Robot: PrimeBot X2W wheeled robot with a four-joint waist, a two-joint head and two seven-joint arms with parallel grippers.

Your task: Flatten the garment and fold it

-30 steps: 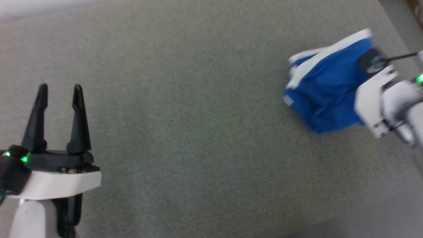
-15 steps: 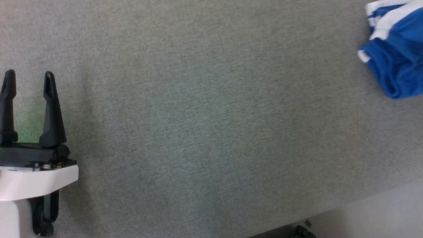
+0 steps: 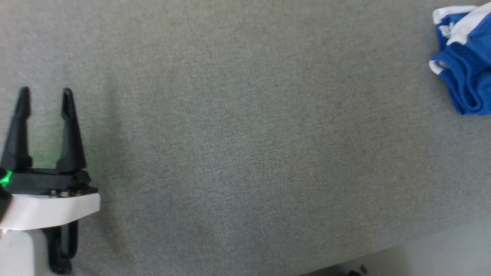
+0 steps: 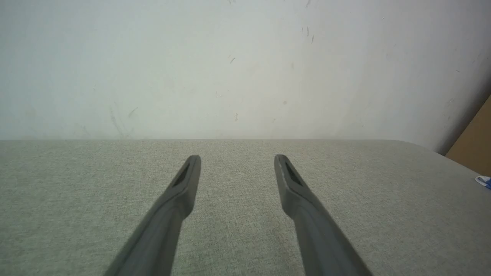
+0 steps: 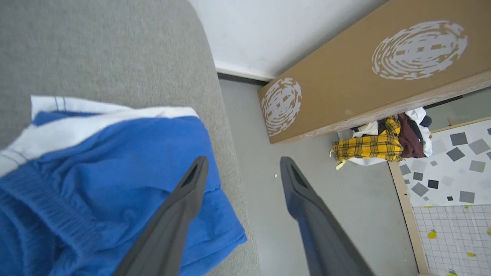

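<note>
Folding looks all but finished. The blue shorts (image 3: pixel 466 65) lie as a compact, doubled-over bundle at the far right edge of the grey tabletop (image 3: pixel 245 138), with a white stripe across the top and the ribbed waistband bunched along one side. In the right wrist view one corner of the bundle reaches the very rim, with the floor (image 5: pixel 268 214) beyond. The right end effector (image 5: pixel 244 160) hangs over that corner, fingers spread and nothing between them; whether it touches the cloth I cannot tell. The left end effector (image 3: pixel 46 92) is well apart, over the bare left side, fingers likewise spread and empty. The layers look soft and a little rumpled, not crisp, so at most a final smoothing or a nudge inward seems left.
</note>
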